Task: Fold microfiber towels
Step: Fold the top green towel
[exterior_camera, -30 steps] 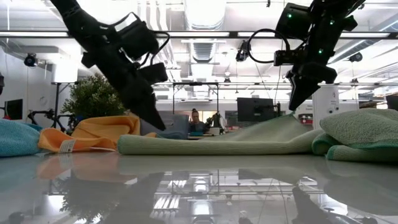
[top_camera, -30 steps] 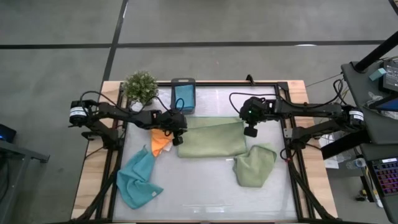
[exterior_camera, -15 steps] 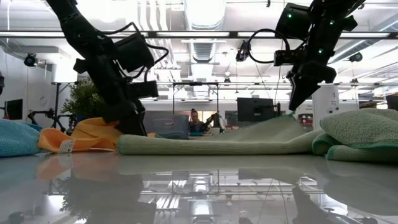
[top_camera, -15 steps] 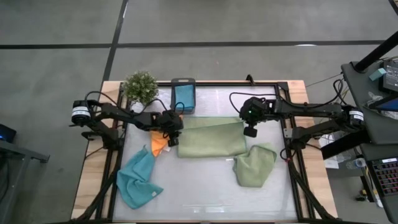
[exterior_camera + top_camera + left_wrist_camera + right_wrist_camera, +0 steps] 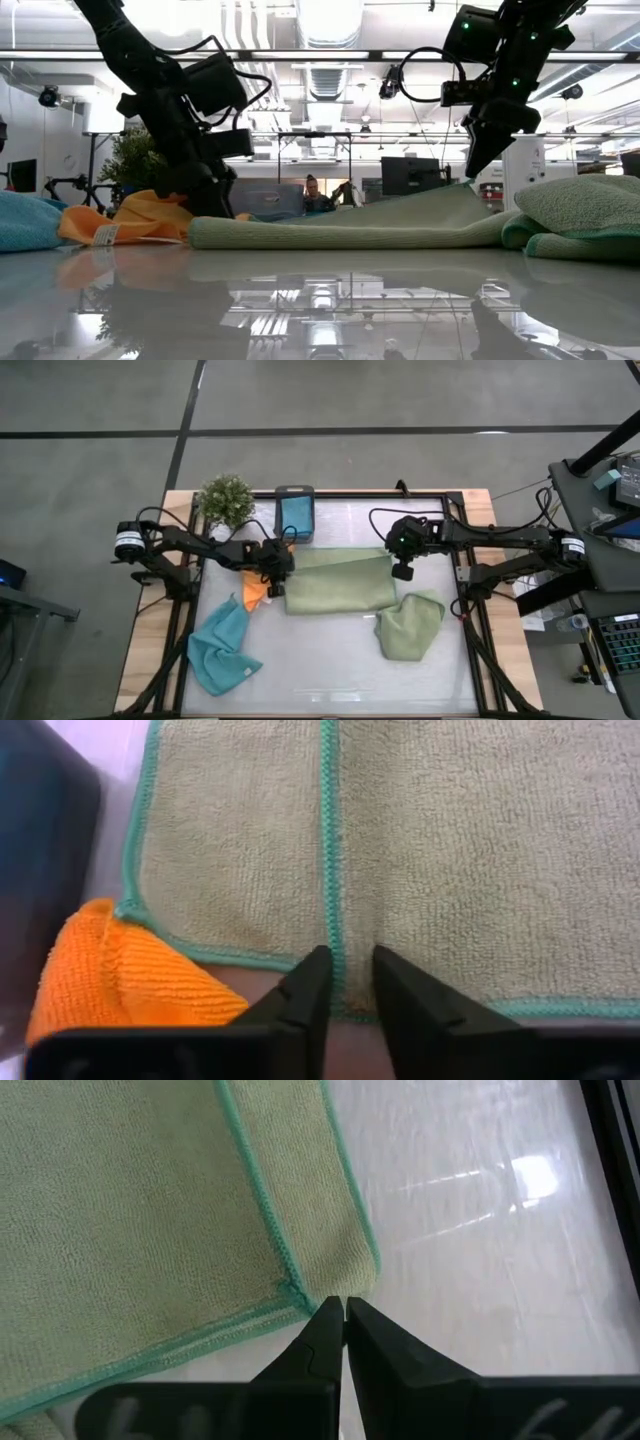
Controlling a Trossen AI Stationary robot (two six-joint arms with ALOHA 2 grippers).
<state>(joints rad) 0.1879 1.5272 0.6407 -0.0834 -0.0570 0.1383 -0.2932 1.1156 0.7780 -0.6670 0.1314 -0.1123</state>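
A sage green towel (image 5: 340,586) lies folded in the middle of the table. My left gripper (image 5: 350,982) is down at its left edge, closing on the cloth beside the orange towel (image 5: 256,593). My right gripper (image 5: 343,1315) is shut on the towel's far right corner, which rises off the table (image 5: 440,205). A second sage green towel (image 5: 408,626) lies bunched at the near right. A light blue towel (image 5: 222,652) lies crumpled at the near left. Another blue towel (image 5: 295,513) sits in the dark box. My left gripper has the towel's left edge (image 5: 345,1005) between its two fingers, where the top layer's teal hem (image 5: 330,910) runs out to that edge. The fingers slant down from the table's left. The towel lies flat on the table there. My right gripper pinches the towel's far right corner (image 5: 322,1295) between its shut fingers, slanting down from the right. Two teal-hemmed layers meet at that corner; whether both are held I cannot tell. The corner is lifted, and the cloth slopes down from it to the table.
A small potted plant (image 5: 225,498) stands at the far left, next to the dark grey box (image 5: 295,493). A black frame (image 5: 470,610) runs along the table's edges. The near middle of the white tabletop (image 5: 320,670) is bare.
My left gripper has gone down and a little toward the table's left edge, tipping steeper, and has come onto the sage green towel's left edge beside the orange towel. My right gripper has kept the lifted corner still.
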